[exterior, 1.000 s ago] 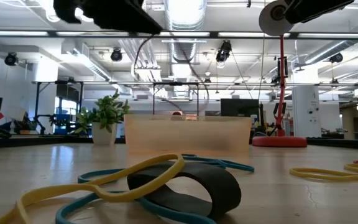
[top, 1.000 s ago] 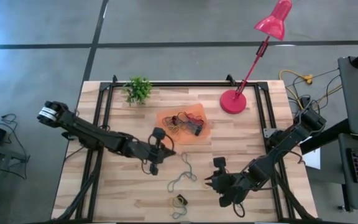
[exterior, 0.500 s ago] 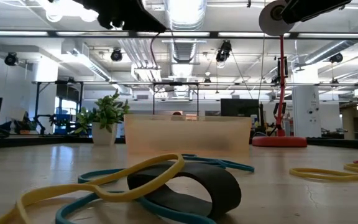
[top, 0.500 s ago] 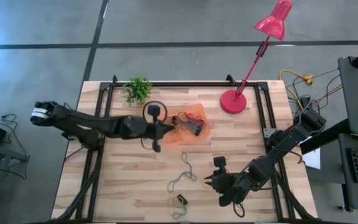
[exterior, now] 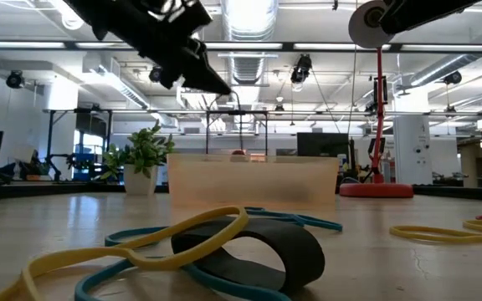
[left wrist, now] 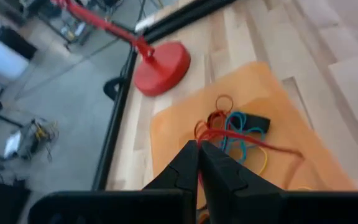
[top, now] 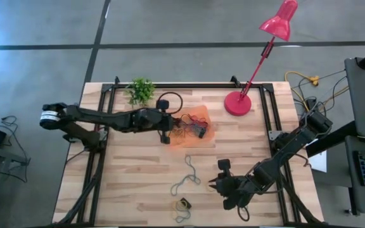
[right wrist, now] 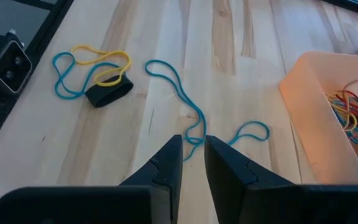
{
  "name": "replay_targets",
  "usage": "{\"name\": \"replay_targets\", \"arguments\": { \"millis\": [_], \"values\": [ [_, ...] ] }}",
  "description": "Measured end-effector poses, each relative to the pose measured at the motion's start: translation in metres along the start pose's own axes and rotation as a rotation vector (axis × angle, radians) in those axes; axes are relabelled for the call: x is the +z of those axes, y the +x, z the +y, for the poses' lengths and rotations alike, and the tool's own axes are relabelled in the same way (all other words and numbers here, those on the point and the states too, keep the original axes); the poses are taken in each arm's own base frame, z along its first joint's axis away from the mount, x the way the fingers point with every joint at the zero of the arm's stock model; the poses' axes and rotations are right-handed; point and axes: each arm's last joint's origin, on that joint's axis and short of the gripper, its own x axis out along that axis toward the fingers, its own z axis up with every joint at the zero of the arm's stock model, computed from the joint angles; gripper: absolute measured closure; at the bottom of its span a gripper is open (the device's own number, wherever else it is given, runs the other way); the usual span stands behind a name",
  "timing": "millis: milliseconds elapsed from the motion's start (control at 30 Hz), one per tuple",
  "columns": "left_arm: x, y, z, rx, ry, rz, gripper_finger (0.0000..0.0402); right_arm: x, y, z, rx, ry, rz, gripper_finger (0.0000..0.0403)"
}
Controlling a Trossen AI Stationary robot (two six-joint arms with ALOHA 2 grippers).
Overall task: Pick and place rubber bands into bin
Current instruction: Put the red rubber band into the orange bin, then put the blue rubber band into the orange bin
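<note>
The orange bin [top: 192,123] sits in the table's far middle and holds a tangle of red, blue, yellow and black rubber bands [left wrist: 235,127]. My left gripper [top: 166,134] hovers over the bin's left edge, shut on a red band [left wrist: 253,144]. On the bare wood lie a long teal band [top: 187,172] and a yellow, teal and black cluster [top: 182,204], which also shows close up in the low view [exterior: 224,251]. My right gripper [right wrist: 193,148] is open by a narrow gap, well above the table just right of the teal band [right wrist: 191,118], touching nothing. My left gripper pinches the red band at one end [left wrist: 205,132] between its two fingertips, coming down at a slant from the table's left. The band runs out from the tips across the bin, above the other bands. Whether its far end [left wrist: 297,152] rests on them I cannot tell.
A red lamp base [top: 237,103] stands right of the bin, its arm slanting up past the far edge. A small potted plant [top: 141,90] stands at the far left. Black frame rails [top: 106,126] run along the table's sides. Bare wood lies between the bin and the near edge.
My left gripper has swung from the table's middle toward the far edge, ending over the bin's left edge, and its wrist has turned on the way. My right arm and the bands on the table have kept still.
</note>
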Motion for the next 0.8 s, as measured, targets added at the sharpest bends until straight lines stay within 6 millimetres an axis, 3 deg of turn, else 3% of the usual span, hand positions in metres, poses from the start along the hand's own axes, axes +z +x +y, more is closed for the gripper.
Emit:
{"name": "replay_targets", "arguments": {
  "millis": [200,533,800],
  "values": [
    [-0.011,0.015,-0.005,-0.022,-0.010,0.068,0.0394,-0.003,0.001,0.000,-0.003,-0.005,0.009,0.0346],
    [-0.015,0.021,-0.010,-0.045,0.019,0.082,0.0295,-0.007,0.003,-0.001,-0.006,-0.010,0.018,0.0346],
    [-0.010,0.007,-0.031,-0.407,0.067,-0.007,0.0292,-0.011,0.004,-0.001,-0.009,-0.016,0.026,0.0346]
  ]
}}
